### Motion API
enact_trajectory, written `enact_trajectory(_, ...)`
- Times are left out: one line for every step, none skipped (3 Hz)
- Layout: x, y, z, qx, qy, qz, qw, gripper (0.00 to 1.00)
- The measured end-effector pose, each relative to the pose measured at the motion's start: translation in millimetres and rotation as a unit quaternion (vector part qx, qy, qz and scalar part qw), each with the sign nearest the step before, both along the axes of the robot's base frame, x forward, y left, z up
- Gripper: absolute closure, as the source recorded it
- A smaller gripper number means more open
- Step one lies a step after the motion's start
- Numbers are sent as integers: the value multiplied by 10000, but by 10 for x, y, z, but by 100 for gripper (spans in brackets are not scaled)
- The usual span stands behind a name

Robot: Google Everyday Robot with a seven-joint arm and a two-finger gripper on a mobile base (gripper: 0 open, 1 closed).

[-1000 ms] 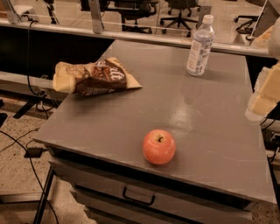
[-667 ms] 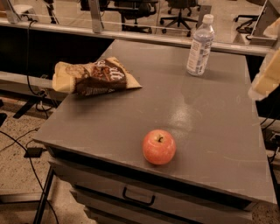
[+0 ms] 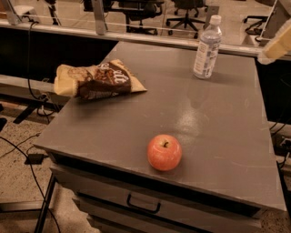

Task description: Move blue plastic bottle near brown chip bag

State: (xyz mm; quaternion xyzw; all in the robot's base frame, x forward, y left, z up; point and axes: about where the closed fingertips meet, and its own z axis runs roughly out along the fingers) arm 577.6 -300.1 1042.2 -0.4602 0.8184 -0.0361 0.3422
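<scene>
The blue plastic bottle (image 3: 207, 48) is seen standing upright, white cap on top, near the far edge of the grey worktop (image 3: 227, 136), beyond the red apple (image 3: 164, 152) and a little to its right. The brown chip bag (image 3: 97, 80) is laid flat and crumpled beyond the apple and to its left, close to the worktop's left edge; bottle and bag are kept well apart, with bare worktop between them. The apple itself is set near the front edge, stem up, touching neither thing. The tool (image 3: 276, 47) is glimpsed only as a pale blurred shape at the right border of the view, far to the right of the apple and beyond it, level with the bottle and off past the worktop's right edge; nothing is held in it, and whether it is spread or pressed together cannot be told. Compared with the earlier frames, the tool has been lifted higher along that right border and less of it is shown, while bottle, bag and apple are found unmoved. A drawer with a dark handle (image 3: 143, 204) is seen just below the apple, and office chairs (image 3: 186, 13) are visible beyond the worktop.
</scene>
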Motion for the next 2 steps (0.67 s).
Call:
enact_trajectory(241,18,124,139,-527,-78,9985,0)
enact_trajectory(292,31,62,159,-500,-117,9986,0)
